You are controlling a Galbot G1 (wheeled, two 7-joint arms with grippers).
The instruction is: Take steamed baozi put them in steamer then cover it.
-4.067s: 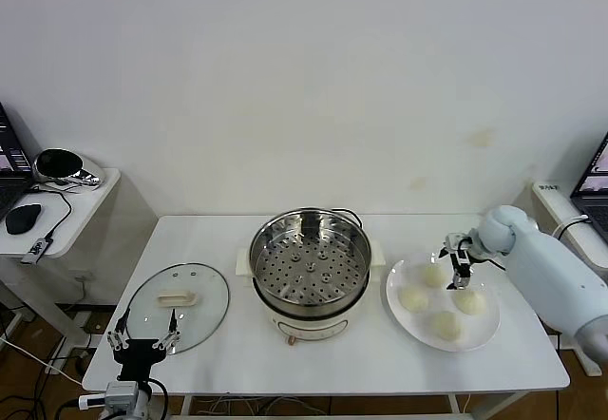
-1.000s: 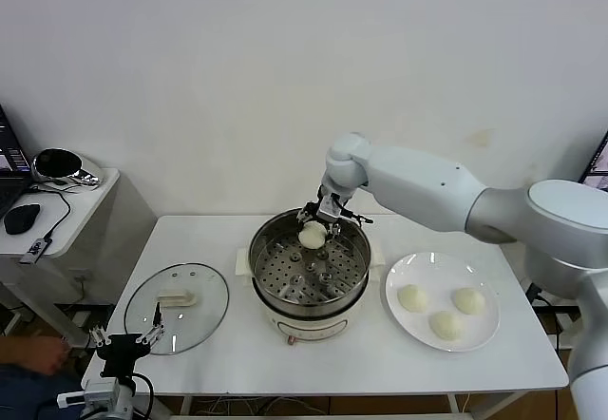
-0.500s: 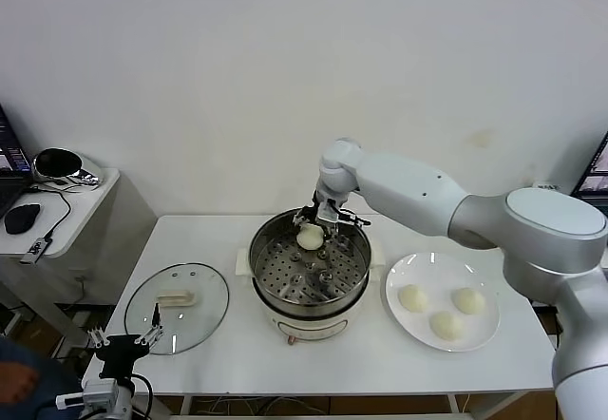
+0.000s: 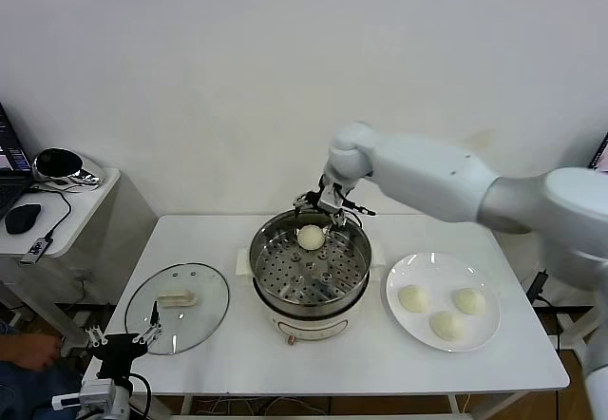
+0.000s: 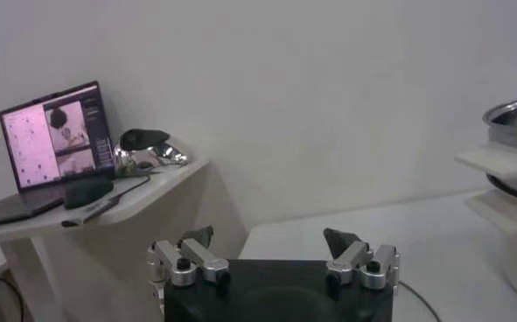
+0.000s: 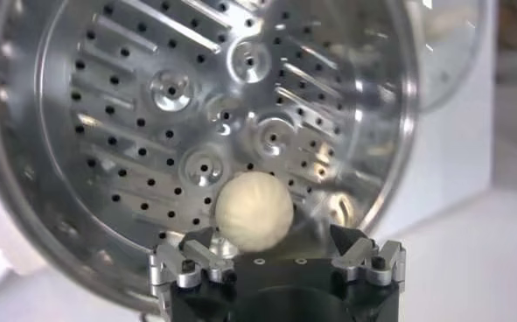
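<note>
One baozi lay on the perforated tray at the far side of the steamer in the head view; three more baozi sat on the white plate to the robot's right of the pot. The right gripper hung just above the far rim, jaws spread, nothing between them, apart from the bun. The cover lay flat on the table to the left of the pot, handle up. The left gripper was parked low off the table's front-left corner, near the lid's edge, jaws wide and empty.

Left wrist view: the left gripper showed both fingers parted with only air between, and the steamer's rim lay well off to one side. A side desk with a laptop stood behind.

Right wrist view: the right gripper looked down into the pot, fingers apart, with the bun resting on the holes of the tray, free of both fingers.

Judgement: the release looked complete. To finish this step well, the arm should lift straight up clear of the rim before swinging toward the plate, so no finger clips the bun or the pot wall. Later buns should go on bare tray, leaving room for the lid to seat.
</note>
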